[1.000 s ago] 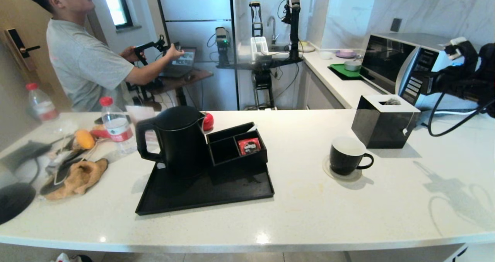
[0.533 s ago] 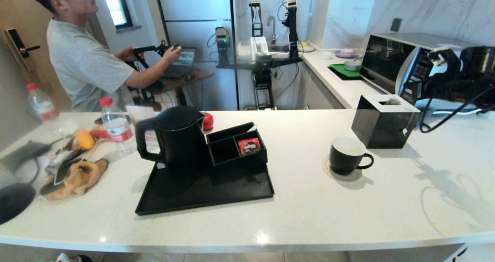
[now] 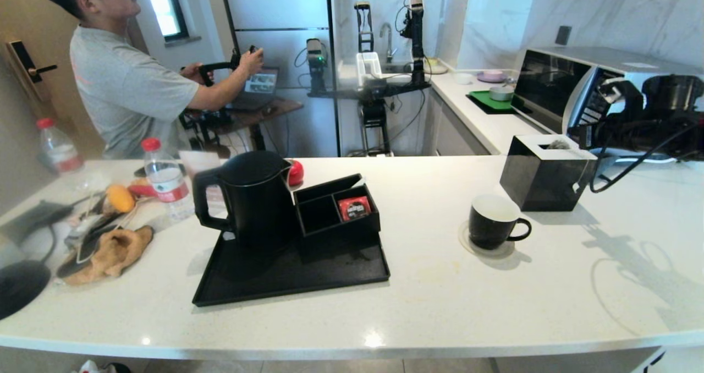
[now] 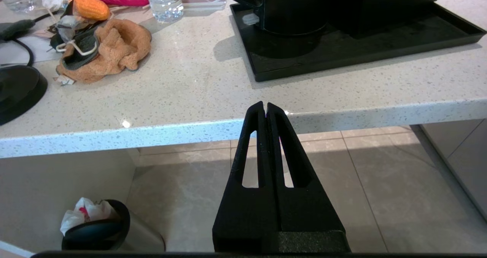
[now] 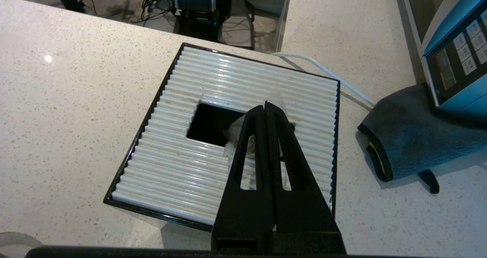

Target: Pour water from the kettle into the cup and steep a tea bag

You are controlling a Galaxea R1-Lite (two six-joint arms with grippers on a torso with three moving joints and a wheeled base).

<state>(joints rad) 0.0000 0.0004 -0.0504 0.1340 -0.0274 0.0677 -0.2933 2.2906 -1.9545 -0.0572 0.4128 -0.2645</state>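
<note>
The right hand (image 5: 265, 106) hangs clenched and empty at the right of the frame, above the tissue box (image 3: 544, 177), where the tea bag (image 5: 237, 134) rests on top. The cup (image 3: 493, 220) stands right of centre on the surface (image 3: 429, 301), the kettle (image 3: 253, 197) on its tray (image 3: 291, 276) left of centre. The left hand (image 4: 265, 107) waits clenched below the surface's edge.

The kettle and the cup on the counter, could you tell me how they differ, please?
The kettle is tall and jug-shaped with a big loop handle; the cup is far smaller, with a small one. The kettle stands on the black tray, the cup on a round coaster. The kettle is lidded, the cup open. Both are black and upright.
</note>
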